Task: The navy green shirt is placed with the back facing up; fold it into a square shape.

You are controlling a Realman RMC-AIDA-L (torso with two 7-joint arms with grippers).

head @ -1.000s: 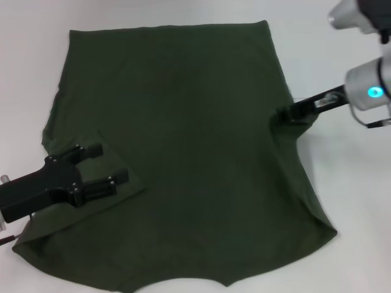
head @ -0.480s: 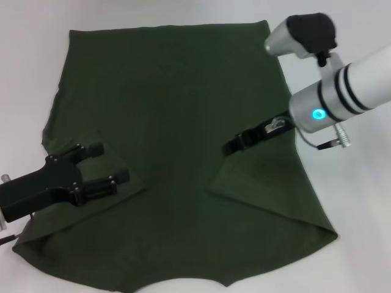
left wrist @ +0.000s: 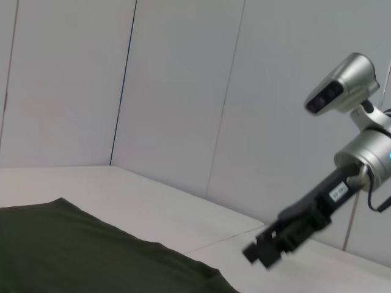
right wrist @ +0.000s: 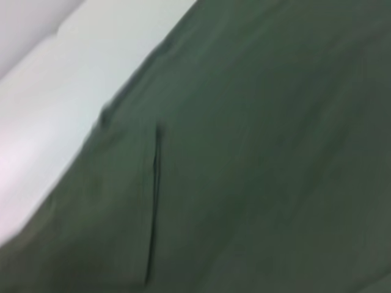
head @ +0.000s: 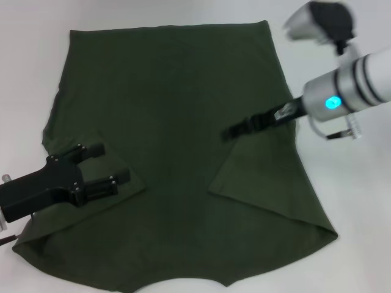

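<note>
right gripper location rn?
In the head view the right gripper is over the right-centre of the navy green shirt, just above the tip of the folded-in right sleeve flap, well across from the left gripper.

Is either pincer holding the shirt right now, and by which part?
Neither visibly grips it. The right pincer hangs over the navy green shirt, above its folded-in sleeve flap. The left pincer hangs open over the other folded sleeve.

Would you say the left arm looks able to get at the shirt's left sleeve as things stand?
Probably yes: the left end effector already hovers above the navy green shirt over that folded-in sleeve, with nothing between them.
</note>
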